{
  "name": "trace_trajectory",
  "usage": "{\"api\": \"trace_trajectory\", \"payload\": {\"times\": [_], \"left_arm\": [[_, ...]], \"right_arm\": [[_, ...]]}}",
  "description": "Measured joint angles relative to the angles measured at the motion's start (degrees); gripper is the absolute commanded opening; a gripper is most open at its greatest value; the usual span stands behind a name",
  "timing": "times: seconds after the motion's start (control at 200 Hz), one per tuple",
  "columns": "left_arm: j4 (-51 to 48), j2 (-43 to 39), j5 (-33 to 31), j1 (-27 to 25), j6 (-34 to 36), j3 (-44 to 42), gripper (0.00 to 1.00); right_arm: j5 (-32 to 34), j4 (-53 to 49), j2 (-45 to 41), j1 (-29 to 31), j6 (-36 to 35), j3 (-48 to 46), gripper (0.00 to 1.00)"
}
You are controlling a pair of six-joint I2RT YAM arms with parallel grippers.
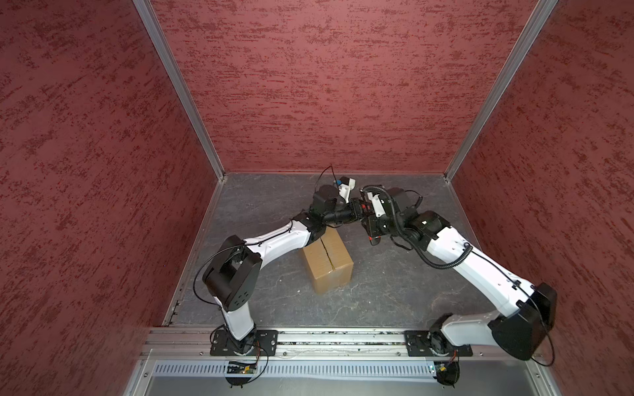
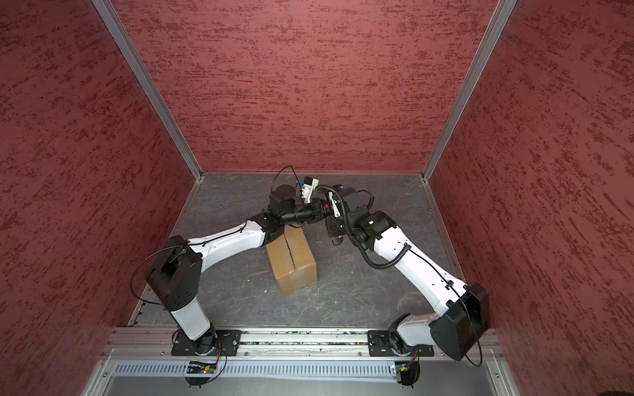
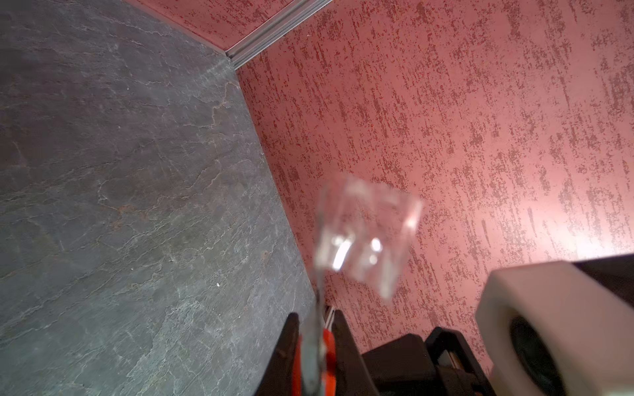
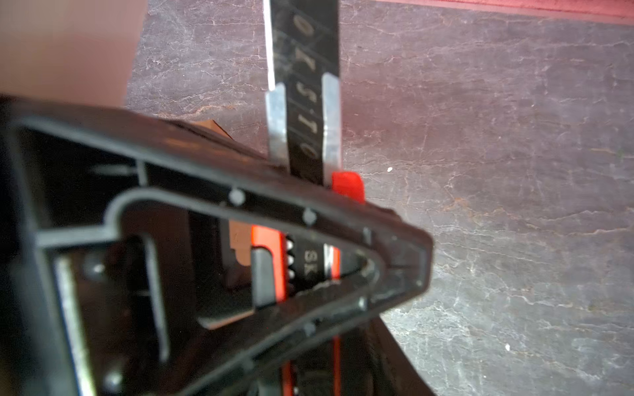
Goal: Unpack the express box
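Holding the utility knife, right hand faces left hand pinching it too, clear tape stuck to the blade.

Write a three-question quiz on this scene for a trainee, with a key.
1. True or false: the top flaps of the express box stand open.
2. In the left wrist view, what sits between the fingers of the left gripper? A) scissors B) a red-and-black utility knife C) a marker
3. In the right wrist view, is the knife's blade out or retracted?
Key: 1 false, the flaps lie flat along the centre seam; 2 B; 3 out.
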Motion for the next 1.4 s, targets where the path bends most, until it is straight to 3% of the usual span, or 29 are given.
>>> {"api": "trace_trajectory", "payload": {"times": [0.17,0.25,0.401,0.541,0.947,1.398], "left_arm": [[0.8,0.0,-0.1,-0.1,-0.2,-0.6,0.01],[1.2,0.0,-0.1,-0.1,-0.4,-0.8,0.09],[1.2,-0.1,0.0,-0.2,-0.2,-1.1,0.34],[0.5,-1.9,-0.1,0.0,0.2,-3.3,0.43],[-12.9,-20.5,-6.9,4.2,8.1,-11.7,0.46],[-34.9,-36.0,-21.0,8.6,16.8,-18.7,0.50]], "right_arm": [[0.3,-0.3,0.0,0.0,-0.1,0.0,0.20],[0.3,-0.5,0.0,0.0,-0.1,0.0,0.15],[0.3,-1.2,0.0,0.0,0.2,0.0,0.11],[0.3,-2.6,-0.1,0.0,1.0,-0.1,0.09],[4.0,-14.4,-10.8,3.6,8.2,-4.0,0.07],[7.9,-29.2,-13.7,24.0,26.7,-7.6,0.06]]}}
